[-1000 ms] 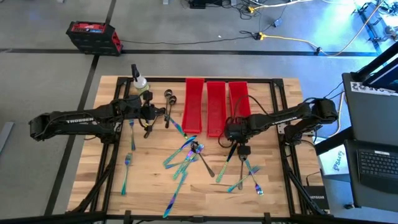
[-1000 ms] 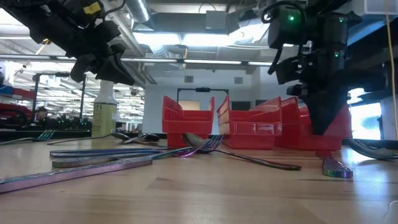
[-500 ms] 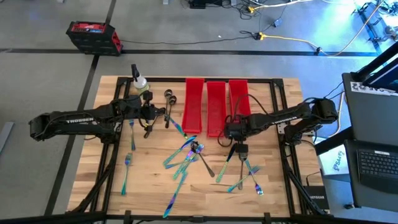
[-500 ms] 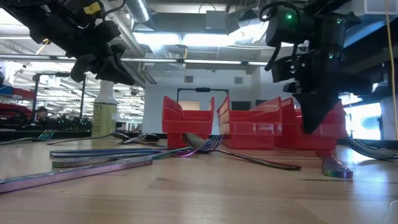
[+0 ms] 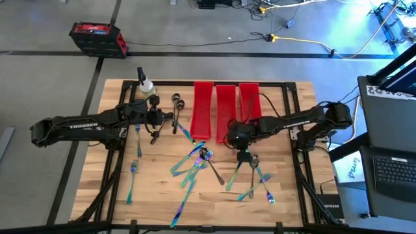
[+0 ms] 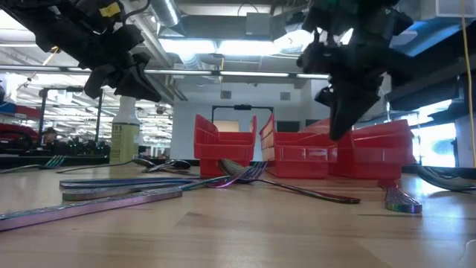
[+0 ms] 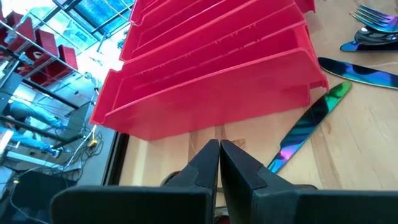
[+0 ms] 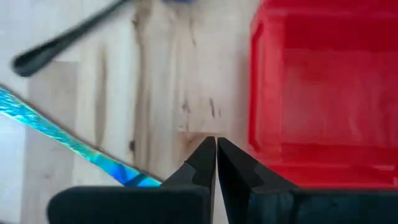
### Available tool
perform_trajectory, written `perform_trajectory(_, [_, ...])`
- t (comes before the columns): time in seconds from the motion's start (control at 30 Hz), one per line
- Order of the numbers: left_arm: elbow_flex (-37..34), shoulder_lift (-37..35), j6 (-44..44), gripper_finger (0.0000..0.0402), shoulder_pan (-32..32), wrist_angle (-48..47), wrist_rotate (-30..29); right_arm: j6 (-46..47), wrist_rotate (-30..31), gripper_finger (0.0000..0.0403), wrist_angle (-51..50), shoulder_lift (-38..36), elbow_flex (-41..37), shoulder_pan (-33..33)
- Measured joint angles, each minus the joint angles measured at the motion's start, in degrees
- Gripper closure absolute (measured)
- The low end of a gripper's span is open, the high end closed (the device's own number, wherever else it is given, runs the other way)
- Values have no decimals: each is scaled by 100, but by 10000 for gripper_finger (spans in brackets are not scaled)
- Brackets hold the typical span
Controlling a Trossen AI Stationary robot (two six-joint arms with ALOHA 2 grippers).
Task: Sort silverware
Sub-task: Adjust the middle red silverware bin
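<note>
High view first: my right tool (image 5: 235, 138) is moving over the table (image 5: 286, 208) right at the near end of the middle red bin (image 5: 225, 110), fingers pressed together and holding nothing. My right wrist view backs that up, both fingers touching tip to tip above bare wood with a red bin wall (image 8: 323, 93) just beside them and a blue-teal piece (image 8: 62, 140) lying off to the side.

My left tool (image 5: 158, 119) sits near the spray bottle (image 5: 145, 85), to the left of the three bins, also pinched together and empty. Left wrist view shows its fingers (image 7: 219, 165) closed, looking at the side of a bin (image 7: 211, 93), with an iridescent knife (image 7: 308, 124) lying flat on the wood close to the bin's corner.

The silverware (image 5: 198, 159) is all still loose on the table, mostly in a messy pile in front of the bins. A few pieces (image 5: 260, 179) are lying just below my right tool, a couple of forks (image 5: 132, 172) are out on the left side, and two dark spoons (image 5: 177, 104) sit by the left bin.

Low view has forks and knives (image 6: 149, 190) stretched across the wood in front of the bins, my right arm hanging well above them.
</note>
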Motion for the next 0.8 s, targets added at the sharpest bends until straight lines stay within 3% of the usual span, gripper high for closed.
perform_trajectory(0.2, [0,0,65,402,0,-4,-2,-165,-16,403,122,299,36,-20])
perform_trajectory(0.43, [0,0,21,402,0,-5,-2,-453,450,403,-151,635,415,-72])
perform_trajectory(0.8, [1,0,19,402,0,-15,-2,-632,831,403,-846,660,888,-144])
